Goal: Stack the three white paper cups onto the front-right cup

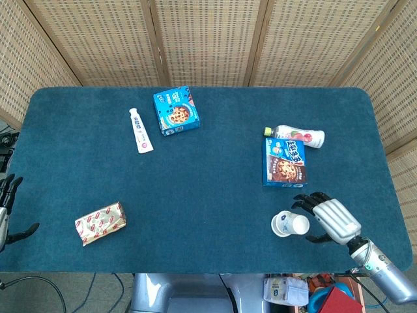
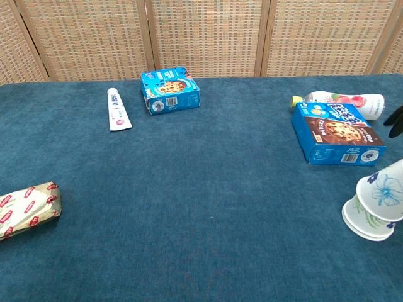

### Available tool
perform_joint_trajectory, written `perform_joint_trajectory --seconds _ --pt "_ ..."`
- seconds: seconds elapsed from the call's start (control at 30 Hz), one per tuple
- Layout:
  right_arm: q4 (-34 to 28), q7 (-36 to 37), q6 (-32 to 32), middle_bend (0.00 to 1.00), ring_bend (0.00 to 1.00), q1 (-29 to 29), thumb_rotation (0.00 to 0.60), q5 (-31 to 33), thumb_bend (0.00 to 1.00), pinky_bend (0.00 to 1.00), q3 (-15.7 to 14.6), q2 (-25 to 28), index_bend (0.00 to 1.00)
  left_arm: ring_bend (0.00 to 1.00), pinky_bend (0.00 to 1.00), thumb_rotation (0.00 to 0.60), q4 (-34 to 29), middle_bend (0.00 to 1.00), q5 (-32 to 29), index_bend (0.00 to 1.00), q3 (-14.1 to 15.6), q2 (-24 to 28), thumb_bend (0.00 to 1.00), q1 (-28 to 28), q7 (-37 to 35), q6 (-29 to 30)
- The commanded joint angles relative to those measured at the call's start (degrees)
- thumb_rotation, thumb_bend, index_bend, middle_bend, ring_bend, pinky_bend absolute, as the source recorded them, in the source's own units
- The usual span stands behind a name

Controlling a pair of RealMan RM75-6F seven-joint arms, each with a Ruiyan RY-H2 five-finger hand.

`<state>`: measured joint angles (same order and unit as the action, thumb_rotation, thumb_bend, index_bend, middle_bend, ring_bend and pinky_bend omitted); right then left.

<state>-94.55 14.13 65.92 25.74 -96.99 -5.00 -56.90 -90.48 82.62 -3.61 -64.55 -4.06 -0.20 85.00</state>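
Two white paper cups sit nested mouth-down and leaning near the front-right table edge. The upper cup (image 1: 299, 223) (image 2: 383, 187) has a blue flower print. The lower cup (image 1: 281, 224) (image 2: 361, 214) has a green leaf print. My right hand (image 1: 331, 219) hovers just right of them with fingers spread, holding nothing; only a dark fingertip (image 2: 396, 119) shows in the chest view. My left hand (image 1: 8, 210) hangs off the table's left edge, fingers apart and empty. No other white cup is visible.
A blue cookie box (image 1: 284, 162) and a pink-labelled bottle (image 1: 299, 136) lie just behind the cups. Another blue box (image 1: 176, 110) and a toothpaste tube (image 1: 140, 130) are at the back left. A gold snack packet (image 1: 100, 222) lies front left.
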Motion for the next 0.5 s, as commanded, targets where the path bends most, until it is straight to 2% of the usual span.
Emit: perform_joint_trajectory --seconds 0.03,0.23,0.5 --pt "-0.81 0.17 -0.17 0.00 0.03 0.04 0.600 -0.34 0.10 0.08 -0.27 0.92 0.10 0.00 0.00 0.600 0.05 0.00 0.00 0.00 0.01 -0.03 0.18 0.01 0.00 0.02" --pt "-1.25 0.12 1.91 0.00 0.00 -0.99 0.600 -0.81 0.09 0.02 -0.11 1.83 0.09 0.00 0.00 0.600 -0.01 0.00 0.04 0.00 0.00 0.01 0.18 0.01 0.02 0.07" --pt "1.53 -4.11 12.22 0.00 0.00 -7.01 0.600 0.65 0.00 0.00 1.68 -0.56 0.09 0.00 0.00 0.600 -0.10 0.00 0.32 0.00 0.12 0.29 0.18 0.02 -0.68 0.03"
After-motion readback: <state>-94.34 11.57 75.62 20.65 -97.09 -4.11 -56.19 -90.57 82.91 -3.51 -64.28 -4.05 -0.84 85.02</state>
